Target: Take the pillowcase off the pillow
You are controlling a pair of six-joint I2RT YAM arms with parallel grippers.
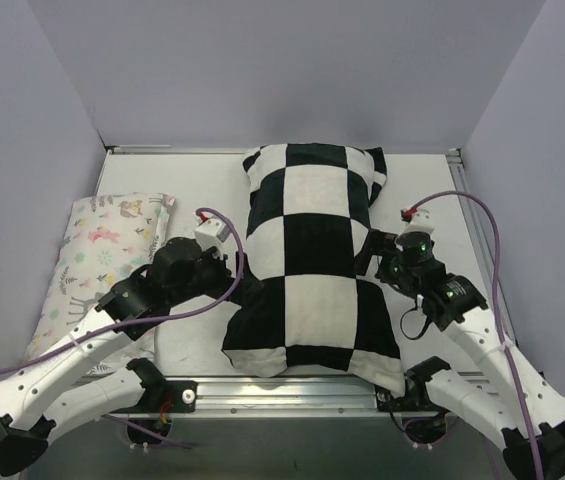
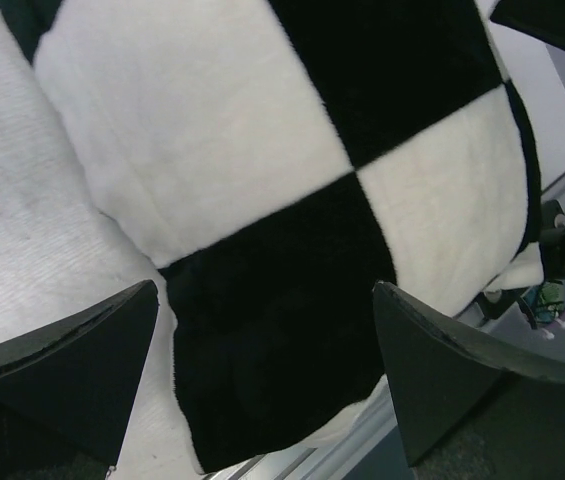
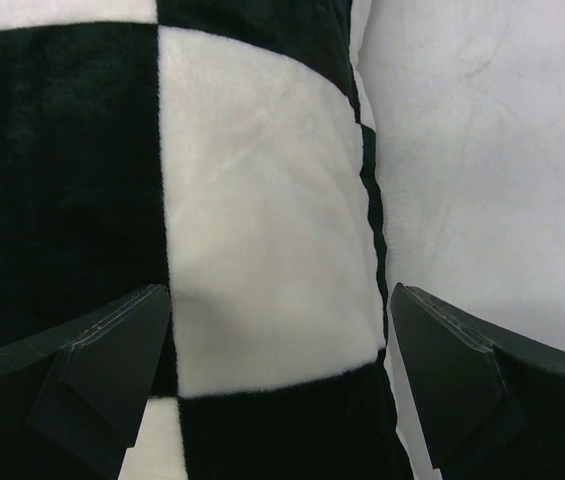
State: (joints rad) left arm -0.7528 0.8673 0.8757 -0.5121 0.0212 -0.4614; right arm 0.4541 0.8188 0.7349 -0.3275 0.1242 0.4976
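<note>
At the left of the overhead view lies a floral pillow [image 1: 102, 260], just beside your left arm. Swing that elbow wide and you will likely shove it along the table [image 1: 192, 190].

Your left gripper [image 2: 264, 300] stands wide open and holds nothing, hovering at the left edge of the pillowcase [image 1: 312, 260], over a black square near its lower corner. Close here and you risk pinching stuffing together with the cloth, so both would drag as one.

The pillowcase fills the centre of the frame, running from the far edge to the near rail. The pillow [image 1: 392, 376] is inside it, hidden but for what may be a white corner at the lower right.

Your right gripper [image 3: 280, 295] is likewise spread and empty, over a white square at the right edge. If both sides pull the same way, the plush cover may simply slide off the near rail, still full.
</note>
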